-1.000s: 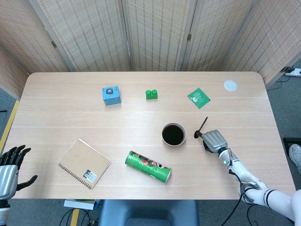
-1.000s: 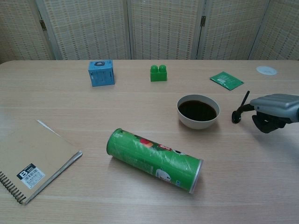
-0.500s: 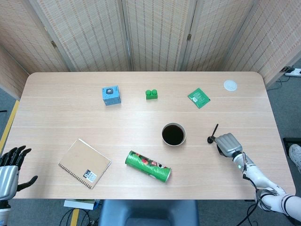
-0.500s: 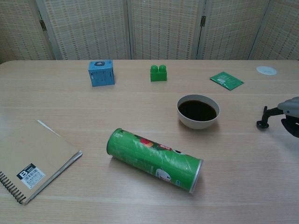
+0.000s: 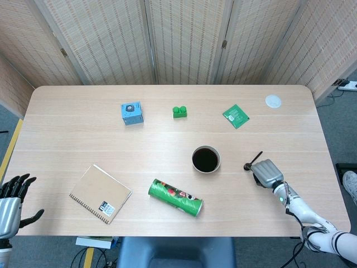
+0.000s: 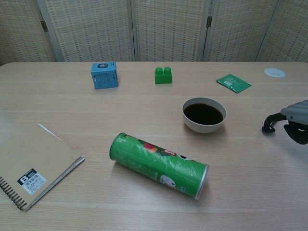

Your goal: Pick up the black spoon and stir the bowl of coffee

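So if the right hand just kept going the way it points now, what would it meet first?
The right hand holds the black spoon, which sticks out up and to the left. On that line it would probably pass behind the bowl of coffee over bare table. Height is unclear.

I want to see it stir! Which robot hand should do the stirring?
The right hand: it already holds the black spoon beside the white bowl of dark coffee. The left hand sits far off, holding nothing.

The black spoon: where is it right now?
In the head view the black spoon is held by the right hand, right of the coffee bowl toward the table's right side; the chest view shows it near the right edge.
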{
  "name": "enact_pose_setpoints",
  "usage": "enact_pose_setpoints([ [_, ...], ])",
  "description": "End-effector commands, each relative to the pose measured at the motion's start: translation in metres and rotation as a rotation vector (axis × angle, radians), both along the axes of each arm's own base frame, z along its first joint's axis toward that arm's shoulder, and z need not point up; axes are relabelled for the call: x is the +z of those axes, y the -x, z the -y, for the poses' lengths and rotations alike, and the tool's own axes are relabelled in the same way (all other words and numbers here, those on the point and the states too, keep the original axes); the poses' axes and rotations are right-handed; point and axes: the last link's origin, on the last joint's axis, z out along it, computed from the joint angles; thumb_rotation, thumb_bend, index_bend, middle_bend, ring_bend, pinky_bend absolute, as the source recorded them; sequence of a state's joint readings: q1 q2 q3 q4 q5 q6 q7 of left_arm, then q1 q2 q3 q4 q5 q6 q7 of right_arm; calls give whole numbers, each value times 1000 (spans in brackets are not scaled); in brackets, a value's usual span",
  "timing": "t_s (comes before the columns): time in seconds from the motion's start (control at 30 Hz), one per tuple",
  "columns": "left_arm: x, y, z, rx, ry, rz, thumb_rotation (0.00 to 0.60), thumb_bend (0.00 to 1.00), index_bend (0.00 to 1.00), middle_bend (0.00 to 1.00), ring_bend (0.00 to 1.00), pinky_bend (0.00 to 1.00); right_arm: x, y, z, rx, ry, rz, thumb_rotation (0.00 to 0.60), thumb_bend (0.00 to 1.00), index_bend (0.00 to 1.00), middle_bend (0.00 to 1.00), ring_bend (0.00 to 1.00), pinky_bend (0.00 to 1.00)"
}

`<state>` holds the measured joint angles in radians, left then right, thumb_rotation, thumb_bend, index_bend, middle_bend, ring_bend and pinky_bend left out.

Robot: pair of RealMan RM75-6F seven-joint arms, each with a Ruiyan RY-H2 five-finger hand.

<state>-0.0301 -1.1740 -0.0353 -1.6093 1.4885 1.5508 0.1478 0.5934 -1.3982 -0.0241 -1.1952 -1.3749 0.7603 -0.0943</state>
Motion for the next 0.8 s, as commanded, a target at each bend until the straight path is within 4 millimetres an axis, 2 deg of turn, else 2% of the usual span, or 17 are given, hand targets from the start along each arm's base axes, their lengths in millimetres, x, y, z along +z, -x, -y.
enact_pose_setpoints([
  [0.03,0,0,0,-1,1,0,600,196,203,154,122,177,-1,-1,-3,7,-5,2,600,969,271,974,1000,1000],
  [0.43,-3,-2,1,-7,5,2,600,195,202,154,123,177,10,12,-22,16,-34,-43,600,976,271,974,1000,1000],
  [0.67,-3,-3,1,-10,6,2,600,196,203,154,122,177,20,23,-15,2,-14,-93,600,977,271,974,1000,1000],
  [0.8,-3,-4,1,-10,5,1,600,195,203,154,122,177,21,21,-5,4,13,-90,600,977,271,974,1000,1000],
])
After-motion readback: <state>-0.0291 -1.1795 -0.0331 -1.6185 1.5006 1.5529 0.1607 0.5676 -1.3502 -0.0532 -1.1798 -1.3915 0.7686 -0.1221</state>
